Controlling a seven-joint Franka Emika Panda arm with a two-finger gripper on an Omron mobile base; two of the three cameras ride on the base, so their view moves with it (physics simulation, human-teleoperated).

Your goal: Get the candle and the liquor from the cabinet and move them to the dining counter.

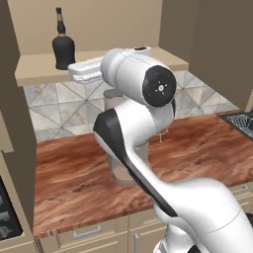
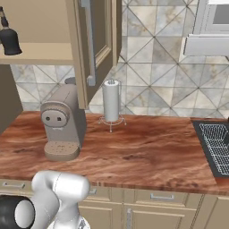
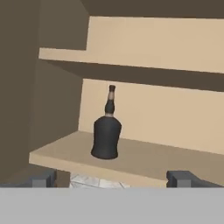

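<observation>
The claw (image 3: 111, 178) is held wide open and empty; the liquor (image 3: 106, 131) is seen upright ahead on the cabinet (image 3: 144, 159) shelf.

A: What lay behind the worktop (image 2: 147, 152)?
B: A wall of pale, diamond-patterned tiles (image 2: 152, 67), grey and cream, ran the whole length.
A: And the worktop itself?
B: Reddish-brown wood grain, with tan drawer fronts (image 2: 163, 197) and short metal handles below.
A: Anything standing there?
B: A beige coffee machine (image 2: 62, 123) and, near it, a paper towel roll (image 2: 111, 102) upright on a wire holder. A dark wire rack (image 2: 217, 145) sat at the right end.
</observation>
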